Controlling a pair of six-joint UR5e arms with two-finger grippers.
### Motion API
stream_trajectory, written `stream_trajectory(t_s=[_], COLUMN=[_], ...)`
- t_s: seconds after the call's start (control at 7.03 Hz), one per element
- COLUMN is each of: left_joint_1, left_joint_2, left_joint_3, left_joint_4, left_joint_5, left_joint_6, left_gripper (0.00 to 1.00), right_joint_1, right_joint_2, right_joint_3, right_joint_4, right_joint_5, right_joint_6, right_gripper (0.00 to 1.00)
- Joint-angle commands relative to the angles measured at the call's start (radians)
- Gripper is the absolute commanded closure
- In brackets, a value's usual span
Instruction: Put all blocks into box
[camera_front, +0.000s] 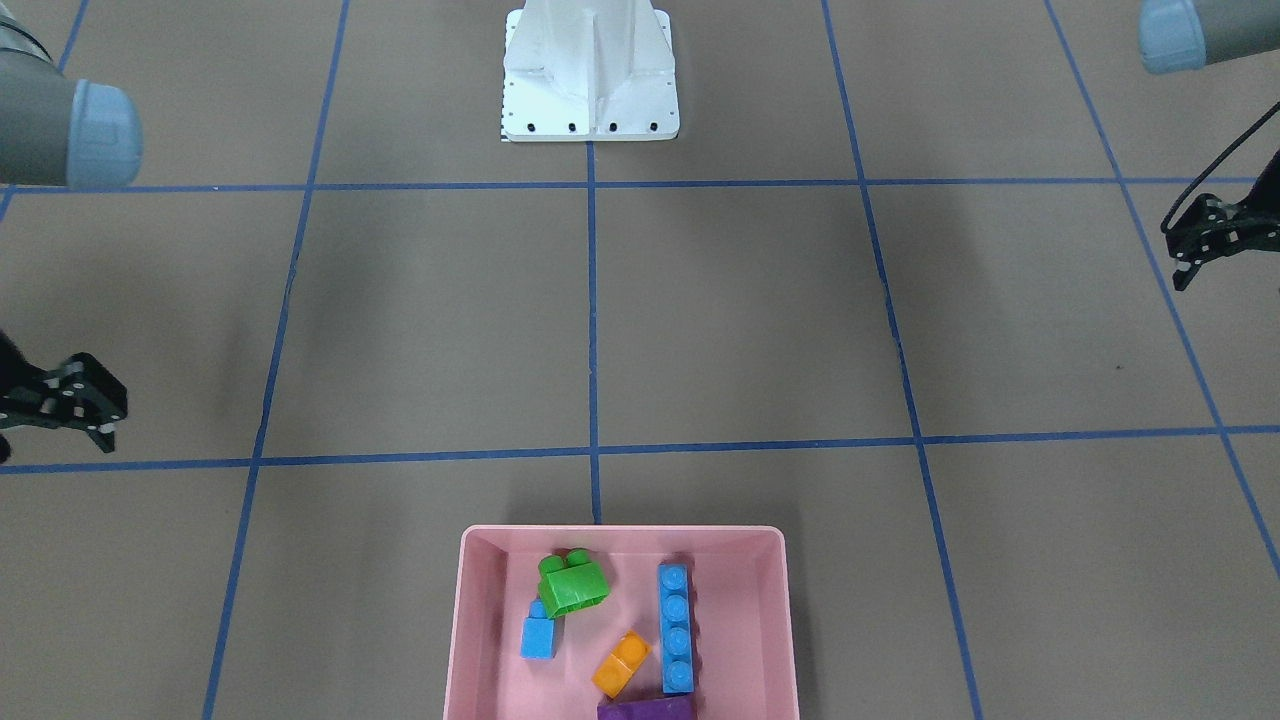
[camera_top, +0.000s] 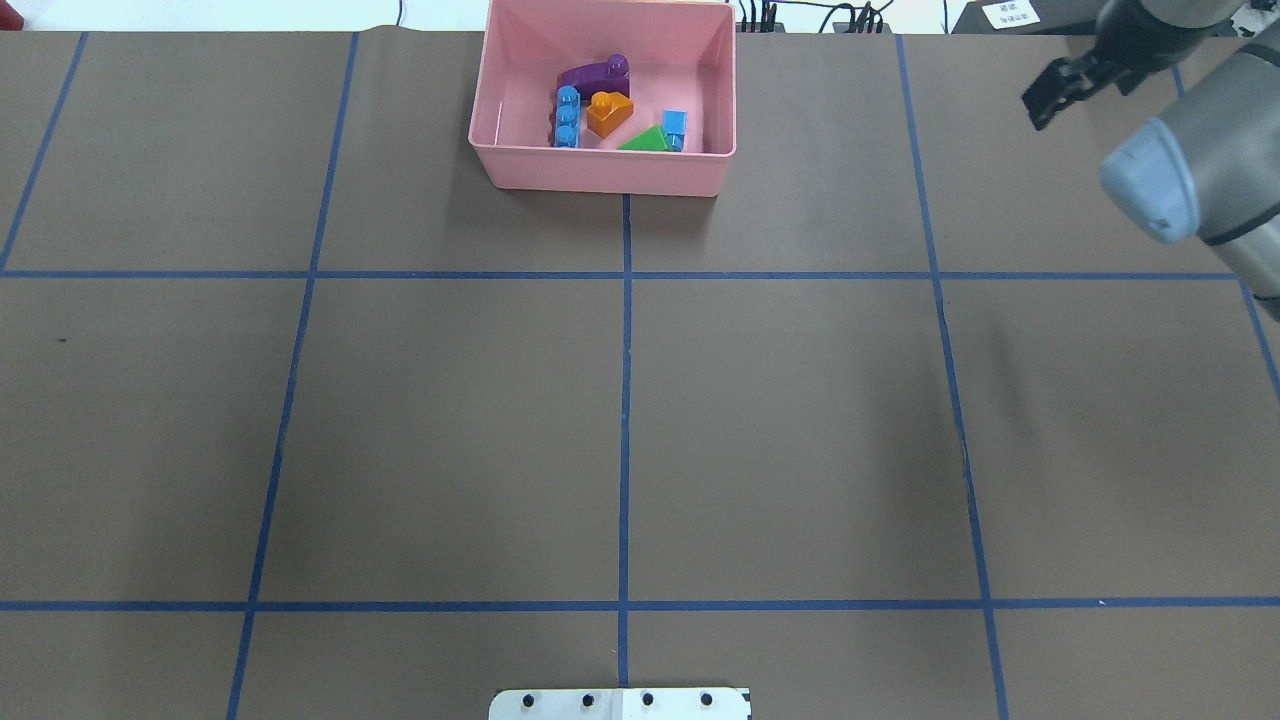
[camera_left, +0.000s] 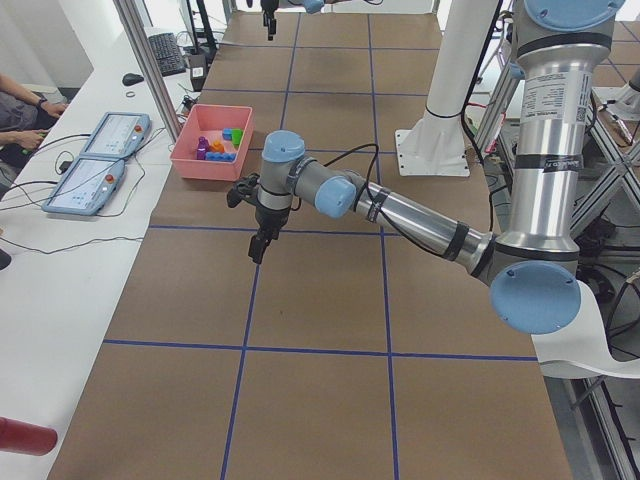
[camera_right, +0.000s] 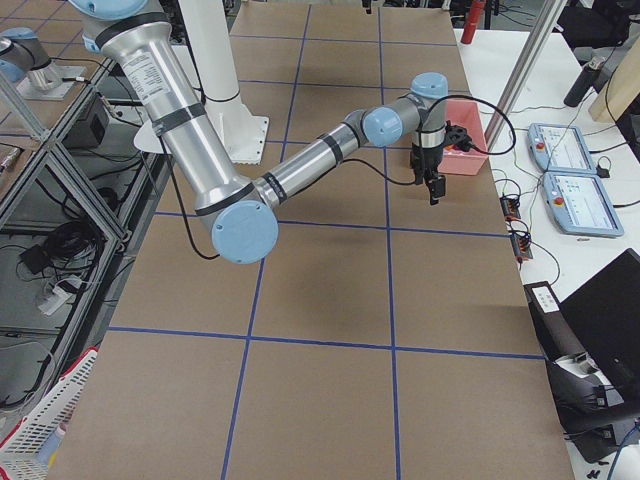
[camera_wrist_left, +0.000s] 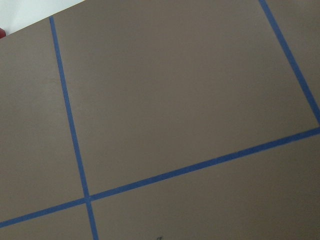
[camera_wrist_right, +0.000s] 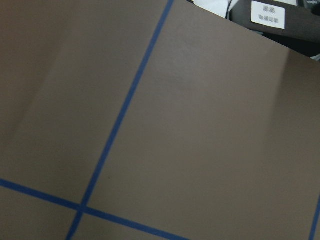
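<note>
All 5 blocks lie inside the pink box, and both arms hang out at the sides of the table.
The box sits at the table's far edge from the robot's white base, on the centre tape line. In it, the green block touches the small blue block. The long blue block lies along one side with the orange block just beside it, and the purple block is at the outer wall. The right gripper and left gripper are well apart from the box, each with jaws that are wide open and hold nothing.
</note>
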Motion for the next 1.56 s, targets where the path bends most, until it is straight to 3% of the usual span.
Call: stream_trajectory(t_s=[0.0, 0.28, 0.43, 0.57, 0.85, 1.14, 1.42], left_joint_1=[-0.116, -0.167, -0.236, -0.264, -0.262, -0.262, -0.262], left_joint_2=[0.008, 0.012, 0.032, 0.040, 0.091, 0.097, 0.084], left_joint_3=[0.088, 0.118, 0.157, 0.197, 0.215, 0.314, 0.298], left_joint_4=[0.001, -0.005, -0.020, -0.095, -0.160, -0.163, -0.145], left_joint_5=[-0.094, -0.141, -0.144, -0.142, -0.170, -0.167, -0.171], left_joint_6=[0.034, 0.066, 0.070, 0.070, 0.070, 0.070, 0.066], left_gripper=[0.00, 0.00, 0.00, 0.00, 0.00, 0.00, 0.00], right_joint_1=[0.135, 0.183, 0.184, 0.222, 0.288, 0.321, 0.337], right_joint_2=[-0.146, -0.205, -0.219, -0.300, -0.363, -0.385, -0.392], right_joint_3=[0.016, 0.003, -0.002, -0.043, -0.063, -0.062, -0.062], right_joint_4=[-0.001, -0.001, -0.002, 0.004, 0.074, 0.074, 0.076], right_joint_5=[0.145, 0.242, 0.232, 0.226, 0.244, 0.346, 0.354], right_joint_6=[-0.166, -0.183, -0.180, -0.182, -0.179, -0.177, -0.177], right_gripper=[0.00, 0.00, 0.00, 0.00, 0.00, 0.00, 0.00])
